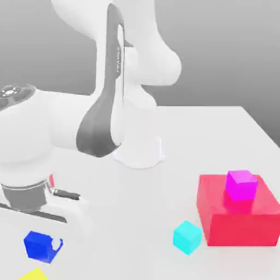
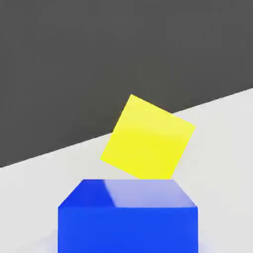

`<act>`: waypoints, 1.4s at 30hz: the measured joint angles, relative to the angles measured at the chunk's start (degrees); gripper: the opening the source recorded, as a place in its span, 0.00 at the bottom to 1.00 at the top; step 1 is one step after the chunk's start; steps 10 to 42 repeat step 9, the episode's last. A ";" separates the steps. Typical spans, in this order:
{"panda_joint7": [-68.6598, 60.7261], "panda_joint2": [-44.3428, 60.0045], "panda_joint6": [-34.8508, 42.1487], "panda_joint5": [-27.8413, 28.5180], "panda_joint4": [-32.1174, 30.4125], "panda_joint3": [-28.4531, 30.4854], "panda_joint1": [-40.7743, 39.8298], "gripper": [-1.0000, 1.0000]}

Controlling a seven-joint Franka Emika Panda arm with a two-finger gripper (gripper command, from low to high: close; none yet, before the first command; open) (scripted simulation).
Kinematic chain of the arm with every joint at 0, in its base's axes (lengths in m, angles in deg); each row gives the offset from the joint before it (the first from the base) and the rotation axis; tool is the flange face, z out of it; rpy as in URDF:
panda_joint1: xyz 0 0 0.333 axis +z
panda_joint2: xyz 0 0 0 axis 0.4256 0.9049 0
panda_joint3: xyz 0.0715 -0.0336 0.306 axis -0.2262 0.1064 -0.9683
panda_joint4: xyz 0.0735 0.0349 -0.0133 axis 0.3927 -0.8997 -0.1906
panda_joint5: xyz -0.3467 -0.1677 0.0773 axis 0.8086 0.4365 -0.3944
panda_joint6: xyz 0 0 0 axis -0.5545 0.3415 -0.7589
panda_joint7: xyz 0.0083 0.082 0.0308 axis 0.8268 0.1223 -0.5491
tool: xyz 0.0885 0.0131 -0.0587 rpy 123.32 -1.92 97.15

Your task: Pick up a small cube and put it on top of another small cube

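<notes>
A: Blue cube (image 1: 39, 245), near corner of the desk (image 1: 136, 208) at the exterior view's left. What does the hand view add?

B: The blue cube (image 2: 128, 215) close up, top face glossy, with a yellow cube (image 2: 147, 138) just behind it, turned at an angle; the exterior view catches just its corner (image 1: 34, 274).

A: And the exterior view alone?

B: A cyan cube (image 1: 187, 237) just beside a red block (image 1: 240, 219), which carries a magenta cube (image 1: 241, 185) on top.

A: Arm pose?

B: Bent low from its base, hand pointing down at the blue cube. The fingers (image 1: 54, 243) are clenched on the blue cube, one white tip showing at its side.
</notes>
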 joint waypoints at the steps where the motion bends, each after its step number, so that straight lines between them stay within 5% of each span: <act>1: -0.87 1.44 -0.50 0.07 1.00 -0.05 -0.17 0.00; 3: -1.52 5.11 -3.32 0.13 1.91 -0.05 -0.28 0.00; 4: -1.64 7.02 -5.01 0.12 2.13 -0.01 -0.27 1.00; 42: -1.64 7.02 -5.01 0.12 2.13 -0.02 -0.27 1.00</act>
